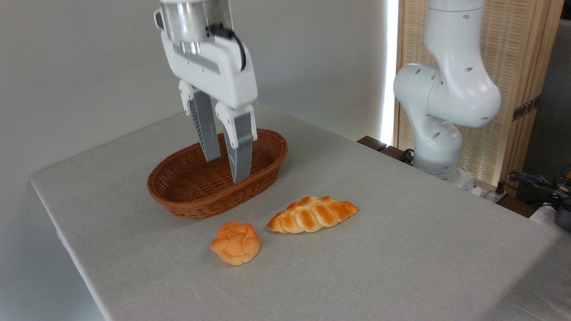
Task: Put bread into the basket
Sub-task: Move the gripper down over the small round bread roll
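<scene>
Gripper (226,170): we see it hanging above the basket (178,196), fingers parted, grasping nothing.
Bread (235,243): we find it on the table, near the basket.

I saw small round orange-golden bun (235,244), knotted lumpy top, sitting upright on table, just in front of basket (178,196) but apart from it. Oval brown wicker basket, low sides, held nothing I could see.

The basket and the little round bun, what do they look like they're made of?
The basket looks like woven brown wicker; its strands show along rim and wall. The bun has a smooth, slightly glossy orange-golden surface, so it could be real bread or a plastic or foam replica; the picture cannot settle which.
</scene>
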Tool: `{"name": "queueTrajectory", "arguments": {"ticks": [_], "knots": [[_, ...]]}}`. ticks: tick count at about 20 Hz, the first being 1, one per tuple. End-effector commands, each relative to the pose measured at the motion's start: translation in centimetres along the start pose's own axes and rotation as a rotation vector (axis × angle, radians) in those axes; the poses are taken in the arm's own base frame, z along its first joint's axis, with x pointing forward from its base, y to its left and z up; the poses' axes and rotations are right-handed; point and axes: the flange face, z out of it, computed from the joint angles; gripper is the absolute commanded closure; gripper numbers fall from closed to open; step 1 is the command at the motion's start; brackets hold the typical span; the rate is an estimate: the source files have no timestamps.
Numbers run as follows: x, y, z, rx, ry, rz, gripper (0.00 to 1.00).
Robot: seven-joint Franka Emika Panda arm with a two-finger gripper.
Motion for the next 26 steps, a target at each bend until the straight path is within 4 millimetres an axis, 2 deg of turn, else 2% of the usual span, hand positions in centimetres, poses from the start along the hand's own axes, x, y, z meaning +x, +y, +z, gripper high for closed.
{"name": "queueTrajectory", "arguments": {"ticks": [1, 7, 9, 11, 14, 19, 26], "knots": [[0.2, 0.2, 2.9, -0.014, -0.011, 0.018, 0.00], [1.0, -0.5, 10.6, -0.036, -0.035, 0.018, 0.00], [1.3, -0.8, 12.8, -0.038, -0.037, 0.016, 0.00], [2.1, -0.3, 14.1, -0.044, -0.041, 0.033, 0.00], [2.2, 0.1, 15.3, -0.062, -0.045, 0.027, 0.00], [2.3, 0.1, 15.3, -0.080, -0.031, 0.015, 0.00], [2.9, 0.7, 17.7, -0.127, -0.044, 0.010, 0.00]]}}
